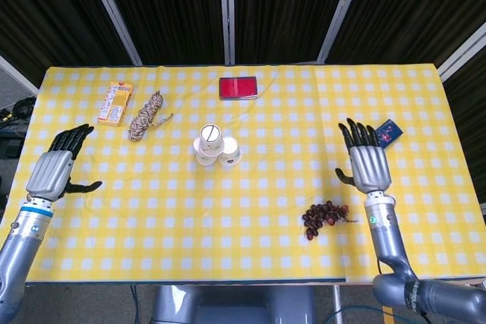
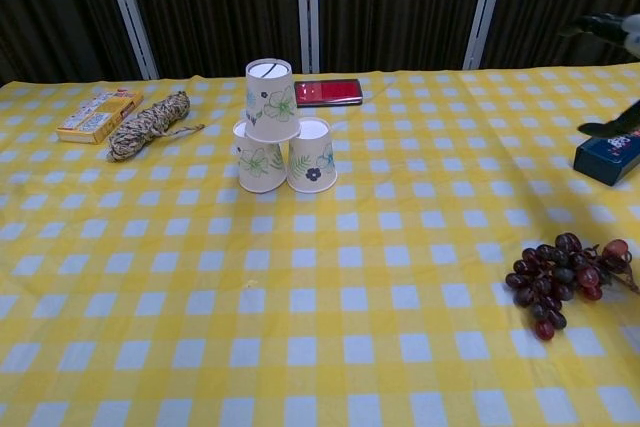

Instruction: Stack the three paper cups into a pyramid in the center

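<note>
Three white paper cups with leaf prints stand upside down in a pyramid at the table's middle. The top cup (image 1: 209,136) (image 2: 271,100) rests on two lower cups (image 1: 229,154) (image 2: 311,156) that stand side by side, the other one being (image 2: 259,159). My right hand (image 1: 366,161) hovers open with its fingers spread over the right side of the table, far from the cups; only its fingertips (image 2: 606,25) show at the chest view's right edge. My left hand (image 1: 56,168) is open at the table's left edge, holding nothing.
A red case (image 1: 238,87) lies behind the cups. A rope bundle (image 1: 147,115) and an orange box (image 1: 115,102) sit at the back left. Dark grapes (image 1: 324,215) lie at the front right, and a blue box (image 1: 387,131) sits by my right hand.
</note>
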Available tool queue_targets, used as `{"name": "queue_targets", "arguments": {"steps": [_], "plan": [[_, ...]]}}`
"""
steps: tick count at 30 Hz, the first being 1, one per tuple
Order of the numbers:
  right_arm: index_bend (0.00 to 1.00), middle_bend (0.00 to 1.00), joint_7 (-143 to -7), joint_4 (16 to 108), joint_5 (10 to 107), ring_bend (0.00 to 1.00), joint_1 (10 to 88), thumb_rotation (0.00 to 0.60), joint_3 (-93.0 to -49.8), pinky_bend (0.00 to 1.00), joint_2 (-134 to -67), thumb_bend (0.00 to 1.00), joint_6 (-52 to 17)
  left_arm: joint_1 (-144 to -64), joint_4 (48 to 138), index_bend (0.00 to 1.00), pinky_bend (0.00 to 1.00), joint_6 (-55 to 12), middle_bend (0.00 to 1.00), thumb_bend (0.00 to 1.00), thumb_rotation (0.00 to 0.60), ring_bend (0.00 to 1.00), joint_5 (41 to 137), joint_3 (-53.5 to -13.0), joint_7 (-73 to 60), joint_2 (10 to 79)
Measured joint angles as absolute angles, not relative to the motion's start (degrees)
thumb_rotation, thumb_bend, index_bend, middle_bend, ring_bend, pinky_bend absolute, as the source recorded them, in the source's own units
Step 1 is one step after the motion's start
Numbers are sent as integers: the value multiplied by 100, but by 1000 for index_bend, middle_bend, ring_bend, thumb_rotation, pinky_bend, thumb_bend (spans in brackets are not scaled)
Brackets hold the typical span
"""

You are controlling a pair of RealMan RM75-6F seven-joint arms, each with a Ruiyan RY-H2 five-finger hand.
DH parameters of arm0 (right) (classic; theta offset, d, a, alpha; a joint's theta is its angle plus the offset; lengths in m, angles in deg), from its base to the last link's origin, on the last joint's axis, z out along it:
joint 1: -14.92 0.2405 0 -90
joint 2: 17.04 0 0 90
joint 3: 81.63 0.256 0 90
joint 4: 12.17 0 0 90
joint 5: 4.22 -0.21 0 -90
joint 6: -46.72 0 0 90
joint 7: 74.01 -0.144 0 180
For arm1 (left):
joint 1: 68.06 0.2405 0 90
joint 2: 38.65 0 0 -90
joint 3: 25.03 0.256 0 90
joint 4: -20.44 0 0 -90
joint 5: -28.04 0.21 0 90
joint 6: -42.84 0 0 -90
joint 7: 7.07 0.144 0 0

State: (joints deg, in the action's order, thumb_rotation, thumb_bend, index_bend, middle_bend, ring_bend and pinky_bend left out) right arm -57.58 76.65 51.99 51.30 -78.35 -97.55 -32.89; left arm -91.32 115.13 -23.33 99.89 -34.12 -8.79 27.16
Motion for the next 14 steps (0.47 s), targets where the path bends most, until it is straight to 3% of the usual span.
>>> {"name": "queue_targets", "arguments": {"steps": [8,14], "plan": [[12,0,-6969,7216,5803,0,3991,600,-8232,0,-9448,150,-3725,-9185,11357,0,0,-2200,0,139,600,0,9890,-3324,-623,2895],[12,0,-7487,6823,6139,0,3542,600,-8236,0,-9295,150,-3812,-9211,11236,0,0,-2192,0,140,600,0,9782,-3316,-428,3039]]}}
